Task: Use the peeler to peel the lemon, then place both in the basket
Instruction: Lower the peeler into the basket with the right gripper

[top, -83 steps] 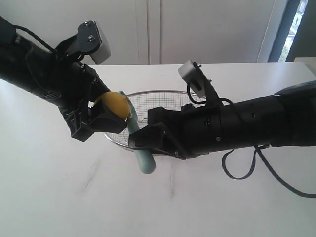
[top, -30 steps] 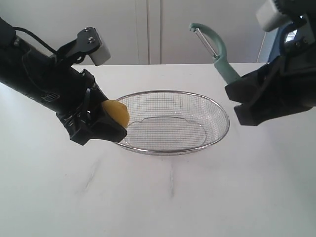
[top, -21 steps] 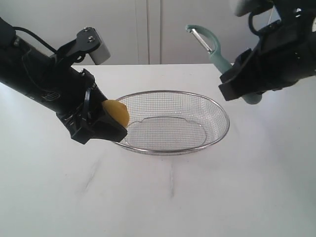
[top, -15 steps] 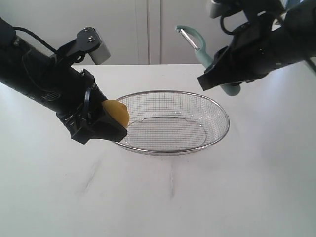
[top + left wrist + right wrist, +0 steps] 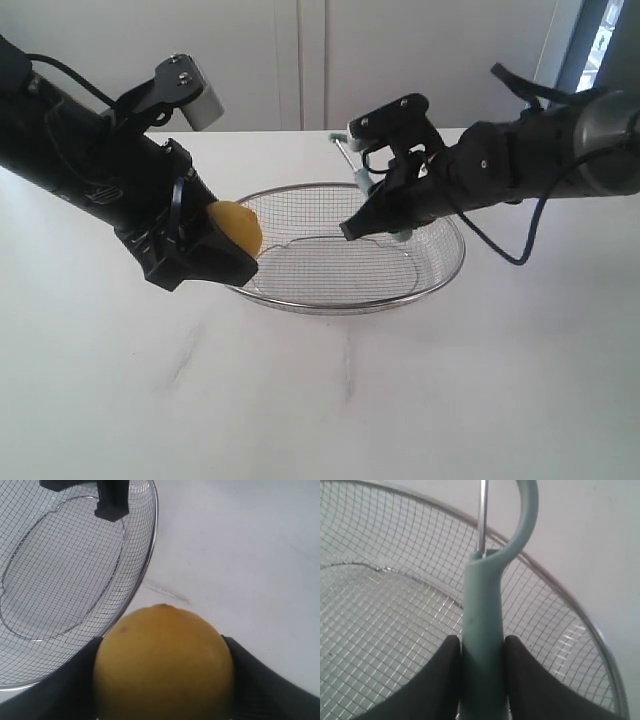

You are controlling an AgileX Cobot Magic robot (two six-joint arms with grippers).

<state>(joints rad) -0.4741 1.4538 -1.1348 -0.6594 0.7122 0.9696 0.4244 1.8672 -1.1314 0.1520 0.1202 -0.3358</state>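
the left gripper [image 5: 222, 248] is clamping the lemon [image 5: 236, 226] between its two black fingers [image 5: 55, 690], the jaws standing wide to take the fruit's full width and pressing on both of its sides. the lemon is hanging above the white table [image 5: 400, 400], just outside the left rim of the basket [image 5: 456, 262], with its nubby tip pointing away from the wrist camera. the right gripper [image 5: 372, 218] is reaching in over the basket and is gripping the peeler [image 5: 345, 148] by its pale teal handle, the jaws closed only as far as the slim handle lets them, one finger [image 5: 440, 680] lying against each side. the peeler is being held above the mesh, clear of it as far as the views show, with its curved head and metal blade pointing toward the basket's far rim. the basket is sitting on the table with nothing lying inside it, and the two grippers are staying well apart across its width.
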